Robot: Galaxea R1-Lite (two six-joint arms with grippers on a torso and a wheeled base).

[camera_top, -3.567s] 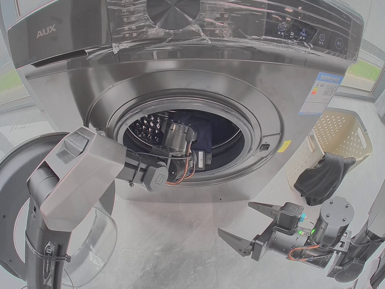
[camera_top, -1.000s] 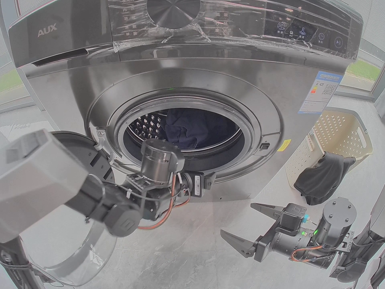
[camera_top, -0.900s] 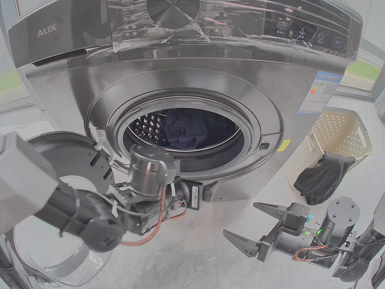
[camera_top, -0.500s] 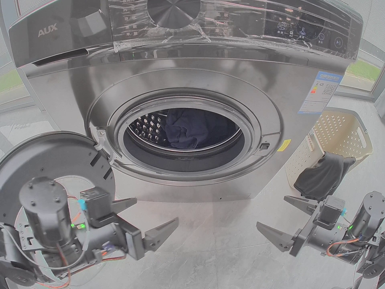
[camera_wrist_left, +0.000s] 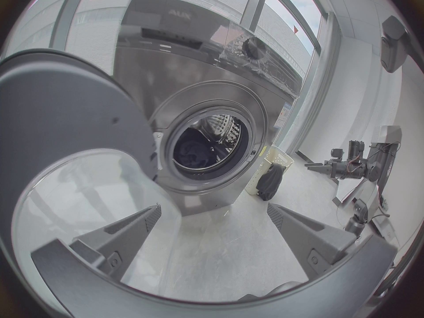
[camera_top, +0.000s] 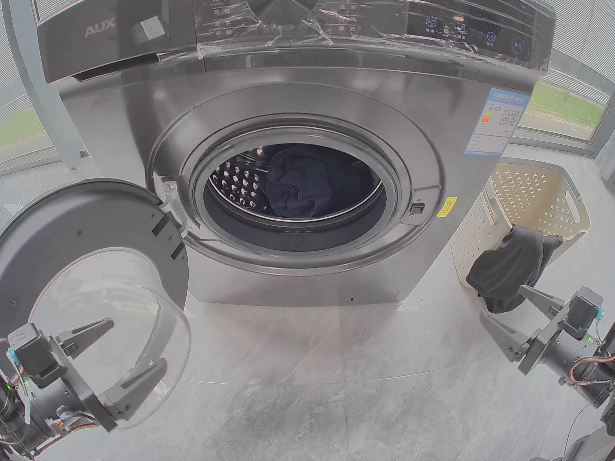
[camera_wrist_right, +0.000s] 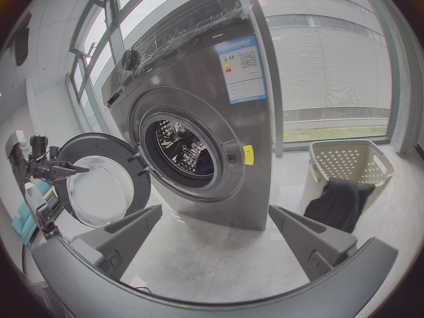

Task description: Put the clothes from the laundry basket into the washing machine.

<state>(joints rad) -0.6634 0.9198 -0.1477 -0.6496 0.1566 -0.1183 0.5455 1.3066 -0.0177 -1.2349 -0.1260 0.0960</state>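
Your left gripper (camera_top: pixel 138 342) sits low at the near left, just in front of the open door (camera_top: pixel 77 225). Its 2 fingers are spread wide and hold nothing. Your right gripper (camera_top: pixel 503 301) is low at the near right, fingers also wide apart and empty. Its tips are in the air, well short of the black garment (camera_top: pixel 512 267). That garment hangs over the near rim of the basket (camera_top: pixel 544 187), which stands on the floor just right of the washer (camera_top: pixel 307 91). 1 navy garment (camera_top: pixel 307 180) lies inside the drum (camera_top: pixel 240 180), toward the far wall, seen through the round opening. The door is swung out to the left, hinged at the opening's left edge, its glass bowl toward you.
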